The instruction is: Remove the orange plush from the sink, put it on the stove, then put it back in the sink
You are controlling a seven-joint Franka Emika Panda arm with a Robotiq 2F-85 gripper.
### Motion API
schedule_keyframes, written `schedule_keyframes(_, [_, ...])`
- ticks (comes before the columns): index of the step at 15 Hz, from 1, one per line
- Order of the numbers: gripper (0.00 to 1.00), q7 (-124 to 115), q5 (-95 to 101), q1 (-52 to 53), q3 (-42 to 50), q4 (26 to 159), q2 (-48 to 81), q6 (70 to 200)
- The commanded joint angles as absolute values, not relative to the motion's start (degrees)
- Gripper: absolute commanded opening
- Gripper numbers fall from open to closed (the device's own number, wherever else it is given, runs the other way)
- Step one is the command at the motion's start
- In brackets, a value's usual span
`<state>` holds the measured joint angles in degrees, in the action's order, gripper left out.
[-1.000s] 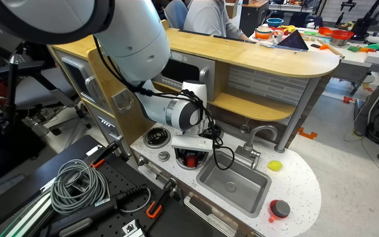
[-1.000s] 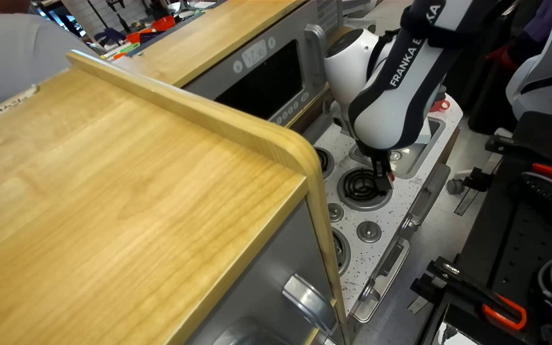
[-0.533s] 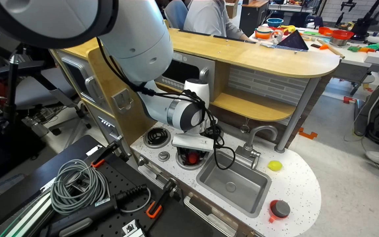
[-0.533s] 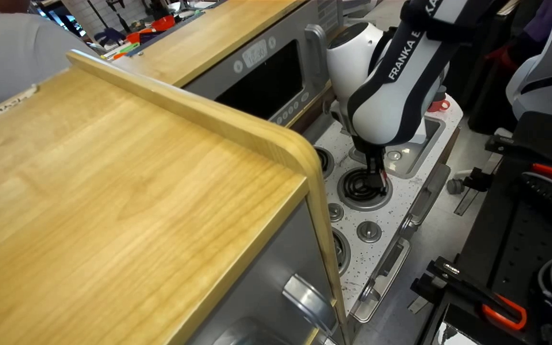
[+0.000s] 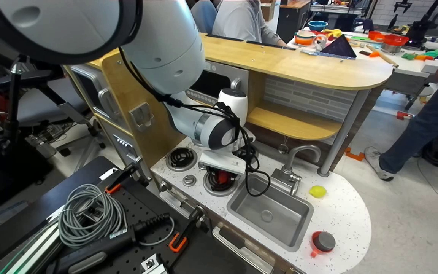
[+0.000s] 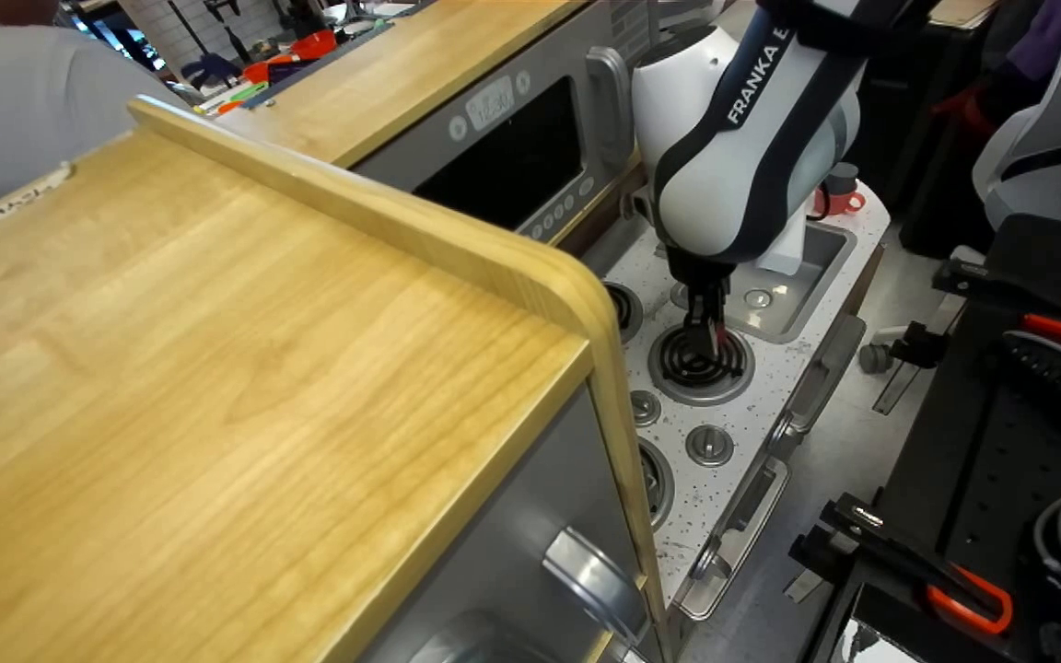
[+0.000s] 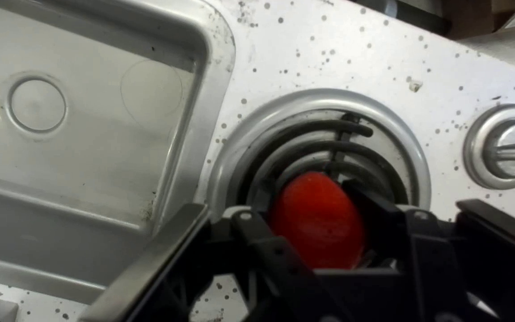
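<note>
My gripper (image 7: 313,194) is clamped on the orange plush (image 7: 320,223). Plush over the stove burner (image 7: 324,96) just beside the sink (image 7: 217,89); I can't tell whether it rests there or hangs just above. In an exterior view, yellow piece (image 5: 318,191) on the white counter (image 5: 348,217).

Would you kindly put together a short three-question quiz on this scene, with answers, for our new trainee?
1. Multiple choice: what does the tool hold?
(a) a red mug
(b) the orange plush
(c) a grey cable

2. True or false: in an exterior view, the yellow-green piece lies on the white top, outside the sink.

3. Fill in the blank: in the wrist view, the tool is over a round, coiled ____ beside the sink.

Key: 1. (b); 2. true; 3. stove burner.
</note>
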<state>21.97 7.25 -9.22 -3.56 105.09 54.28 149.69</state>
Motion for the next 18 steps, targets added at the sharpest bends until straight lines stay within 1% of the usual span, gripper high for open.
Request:
schedule_keyframes(1, [0.69, 19.9, 6.8, -8.6, -3.3, 103.0, 56.1, 150.4])
schedule_keyframes(2, [0.69, 19.4, 7.0, -8.3, -2.9, 102.8, 56.3, 150.4])
schedule_keyframes(5, [0.89, 18.3, 7.5, -7.6, -2.0, 102.4, 56.8, 150.4])
schedule_keyframes(6, [0.98, 18.3, 7.5, -7.7, -2.0, 102.3, 56.9, 150.3])
schedule_keyframes(7, [1.0, 18.3, 7.5, -7.8, -1.9, 102.3, 56.9, 150.4])
schedule_keyframes(18, [1.0, 17.8, 7.2, -8.0, -2.1, 103.1, 55.9, 151.5])
